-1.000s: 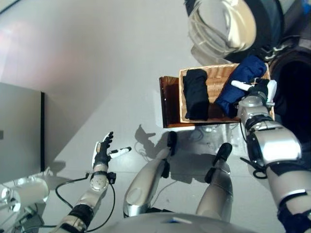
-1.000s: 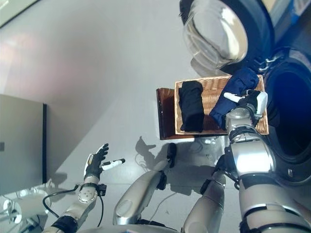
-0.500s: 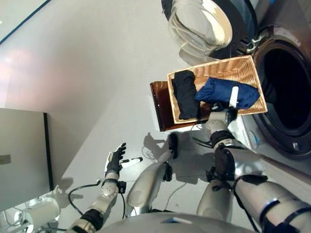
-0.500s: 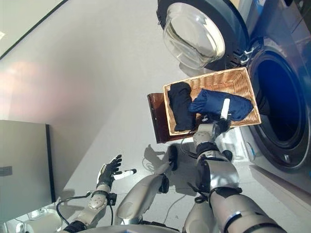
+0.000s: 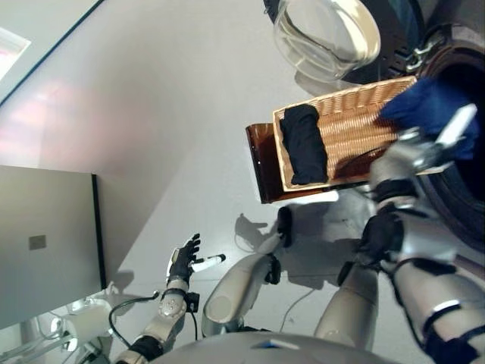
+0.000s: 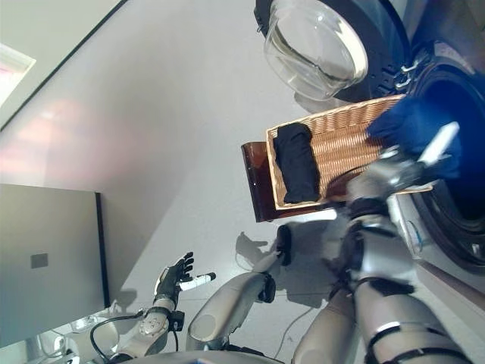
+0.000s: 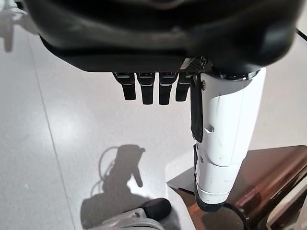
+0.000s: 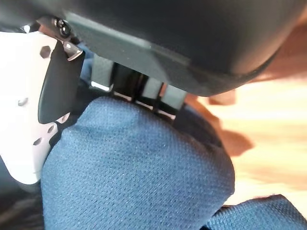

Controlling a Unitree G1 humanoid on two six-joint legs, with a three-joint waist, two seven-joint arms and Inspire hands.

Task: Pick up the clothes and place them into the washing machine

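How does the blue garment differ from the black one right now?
The blue garment is bunched in the right hand, lifted by the washing machine's opening; the black garment lies folded and untouched at the wicker basket's left end. Blue is rumpled, black a neat strip. Both are dark cloth.

Two garments: one black (image 5: pixel 305 154), one blue (image 5: pixel 424 110), one basket (image 5: pixel 350 136), one washing machine (image 6: pixel 455 220)

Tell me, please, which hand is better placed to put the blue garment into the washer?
Right. The right hand is shut on the blue garment at the washer's opening, while the left hand hangs open and empty, low over the floor.
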